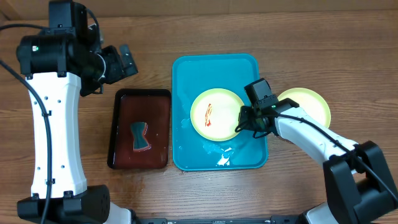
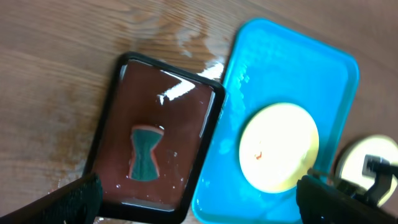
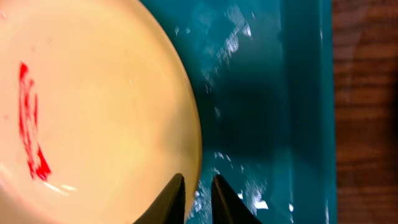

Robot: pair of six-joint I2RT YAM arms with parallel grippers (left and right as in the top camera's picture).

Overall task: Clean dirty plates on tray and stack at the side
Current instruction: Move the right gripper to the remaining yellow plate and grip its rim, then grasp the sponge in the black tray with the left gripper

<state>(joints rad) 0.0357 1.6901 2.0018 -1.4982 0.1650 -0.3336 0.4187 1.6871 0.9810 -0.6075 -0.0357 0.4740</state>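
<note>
We are seeing the turquoise tray [image 1: 186,81] sitting at centre frame overhead, with a smeared plate [image 1: 214,115] lying flat in it, a red streak left of its middle. The right gripper [image 1: 241,123] is sitting at that plate's right rim. In the right wrist view, its pincer [image 3: 198,183] is opening, still narrow, at the rim, one finger [image 3: 173,200] over the plate [image 3: 93,106] and the other on the tray [image 3: 267,124] side. A second plate [image 1: 308,102] is lying on the table [image 1: 311,37] just right of the tray, partly under the right arm.

The left gripper [image 1: 122,62] is hanging in the upper left, well apart from the tray, with its pincer [image 2: 199,202] standing wide and empty. Below it, a dark red-brown tray [image 1: 124,99] is holding a sponge [image 1: 140,137] in liquid, just left of the turquoise tray.
</note>
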